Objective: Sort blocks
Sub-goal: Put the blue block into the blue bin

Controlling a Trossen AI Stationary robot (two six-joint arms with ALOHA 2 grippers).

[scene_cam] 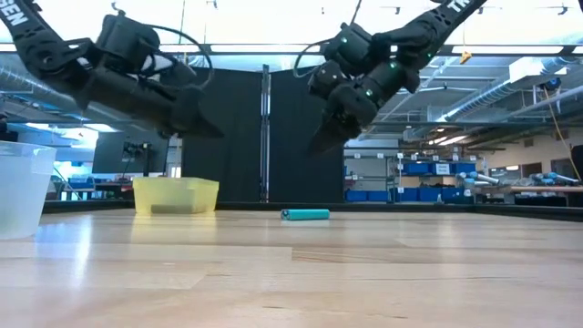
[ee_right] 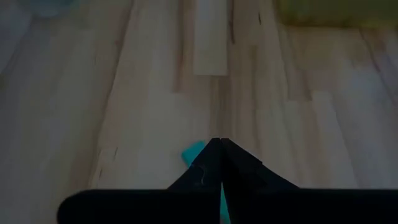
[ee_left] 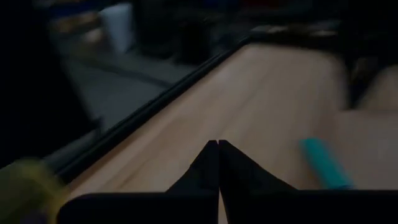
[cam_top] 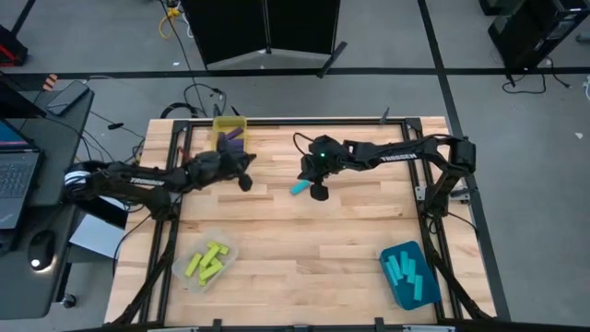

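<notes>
Overhead, bins' blocks show; level, both pinched-closed grippers hover empty.

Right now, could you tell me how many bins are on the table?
3: a yellow bin at the far edge with purple blocks, a clear bin near-left with yellow-green blocks, and a teal bin near-right with cyan blocks.

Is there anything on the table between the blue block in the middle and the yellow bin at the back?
No. In the high view only bare wood separates the cyan block from the yellow bin. The left gripper hangs above that stretch, shut and empty.
</notes>
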